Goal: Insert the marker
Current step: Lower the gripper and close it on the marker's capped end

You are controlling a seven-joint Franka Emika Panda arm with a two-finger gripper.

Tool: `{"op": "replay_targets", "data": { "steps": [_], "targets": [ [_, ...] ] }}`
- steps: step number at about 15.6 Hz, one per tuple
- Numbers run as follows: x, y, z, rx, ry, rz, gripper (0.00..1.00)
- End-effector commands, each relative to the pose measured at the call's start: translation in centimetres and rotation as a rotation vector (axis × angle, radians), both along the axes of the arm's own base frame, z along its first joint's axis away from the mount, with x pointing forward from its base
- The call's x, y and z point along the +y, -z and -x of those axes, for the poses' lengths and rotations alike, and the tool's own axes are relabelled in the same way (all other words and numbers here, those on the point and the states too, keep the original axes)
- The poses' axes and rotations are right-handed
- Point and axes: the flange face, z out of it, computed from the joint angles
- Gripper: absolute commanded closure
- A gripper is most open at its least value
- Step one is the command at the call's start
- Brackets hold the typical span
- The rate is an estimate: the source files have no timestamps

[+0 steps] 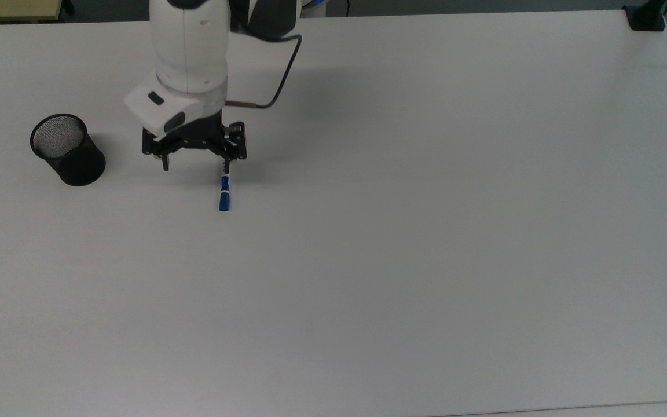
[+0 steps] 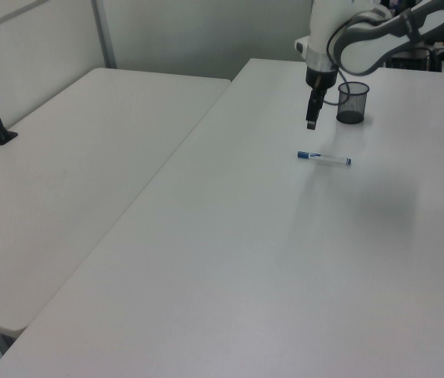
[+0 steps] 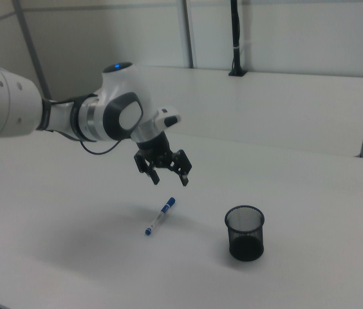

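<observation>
One slim marker (image 1: 224, 196) with a smooth white barrel, blue cap and blue band lies flat on the matte white table (image 1: 426, 231), apart from the round black mesh cup (image 1: 67, 149), which stands upright. Its barrel print is too small to read. Above the marker's barrel hangs the black gripper (image 1: 194, 165), clear of it, its jaws spread wide and holding nothing.
</observation>
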Motion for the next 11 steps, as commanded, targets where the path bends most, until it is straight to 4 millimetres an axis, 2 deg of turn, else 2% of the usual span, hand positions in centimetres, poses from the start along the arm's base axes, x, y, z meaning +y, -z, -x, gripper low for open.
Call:
{"op": "replay_targets", "data": {
  "steps": [1,4,6,7,9,10,11],
  "targets": [
    [1.3,4.5,-0.7,-0.016,0.09,0.008,0.0],
    [1.8,7.2,-1.1,-0.017,0.138,-0.005,0.0],
    [2.0,7.8,-1.2,-0.018,0.149,-0.009,0.04],
    [2.2,7.9,-1.2,-0.018,0.147,-0.01,0.11],
    [2.4,7.9,-1.3,-0.02,0.145,-0.013,0.6],
    [2.3,7.7,-1.3,-0.024,0.152,-0.017,0.81],
    [2.3,7.7,-1.3,-0.024,0.154,-0.02,0.96]
  ]
}}
